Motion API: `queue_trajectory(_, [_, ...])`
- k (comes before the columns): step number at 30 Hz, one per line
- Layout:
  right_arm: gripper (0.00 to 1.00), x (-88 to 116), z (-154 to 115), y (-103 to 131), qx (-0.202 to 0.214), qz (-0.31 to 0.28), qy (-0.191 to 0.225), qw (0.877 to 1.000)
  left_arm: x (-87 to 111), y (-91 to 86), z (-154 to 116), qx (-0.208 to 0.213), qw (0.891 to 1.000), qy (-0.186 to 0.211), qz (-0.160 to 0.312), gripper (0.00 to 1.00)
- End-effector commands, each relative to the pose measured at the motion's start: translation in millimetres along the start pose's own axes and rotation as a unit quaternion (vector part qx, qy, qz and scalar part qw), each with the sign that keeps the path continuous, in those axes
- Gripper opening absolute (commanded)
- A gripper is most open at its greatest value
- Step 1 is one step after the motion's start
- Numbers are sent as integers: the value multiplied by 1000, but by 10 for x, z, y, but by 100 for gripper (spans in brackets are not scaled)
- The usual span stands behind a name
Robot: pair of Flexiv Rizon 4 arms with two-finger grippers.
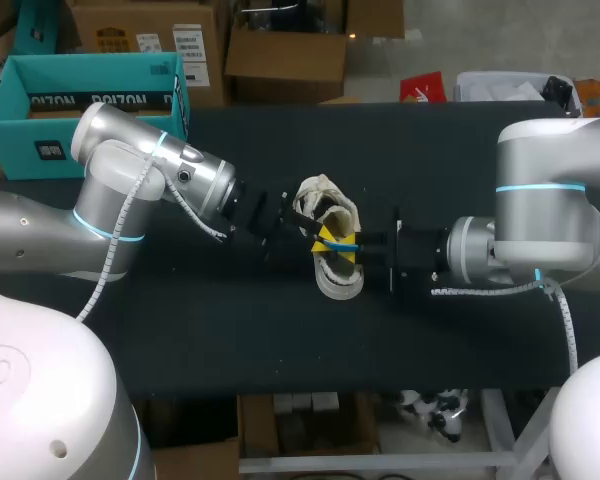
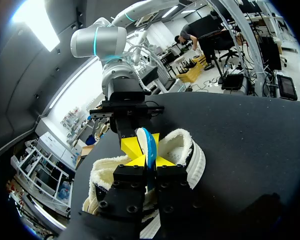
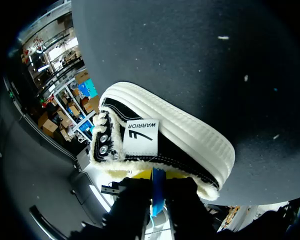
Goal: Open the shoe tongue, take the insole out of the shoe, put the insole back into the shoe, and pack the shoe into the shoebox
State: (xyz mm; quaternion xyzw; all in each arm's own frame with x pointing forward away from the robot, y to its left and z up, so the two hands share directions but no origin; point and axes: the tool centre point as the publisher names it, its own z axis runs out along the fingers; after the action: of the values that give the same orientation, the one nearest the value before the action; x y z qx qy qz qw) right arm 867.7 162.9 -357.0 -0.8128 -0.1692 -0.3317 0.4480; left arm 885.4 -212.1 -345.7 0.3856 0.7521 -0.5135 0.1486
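Your left claw (image 2: 148, 162) and right claw (image 3: 157, 182) meet tip to tip, and each looks pinched shut on the blue insole (image 2: 149, 141). It stands on edge between them, probably so you can pass it through the narrow opening. The shoe (image 3: 180, 135) sits just under both claws on the tabletop (image 1: 230, 320), its fleecy mouth spread around their tips. Your shoebox (image 1: 40, 100) is well apart, back behind the left claw.

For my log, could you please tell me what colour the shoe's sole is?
The sole is white, clearest in the right wrist view.
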Motion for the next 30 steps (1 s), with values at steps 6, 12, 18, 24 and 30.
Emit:
queue_trajectory(6, [36,-107,-185,-226,-26,-11,10,1000,14,41,39,-3,1000,-1,-5,0])
queue_trajectory(12, [0,-117,-210,-268,-32,-16,13,999,20,44,46,-2,1000,-1,-6,0])
queue_trajectory(18, [0,-91,-137,-194,-29,-10,6,1000,26,41,64,0,1000,-1,-6,0])
queue_trajectory(24, [0,-38,-52,-105,-23,-7,-1,1000,24,101,54,-3,1000,1,-16,0])
queue_trajectory(30, [0,-17,-5,-51,-25,-1,-9,1000,36,74,-11,1,1000,-1,-20,85])
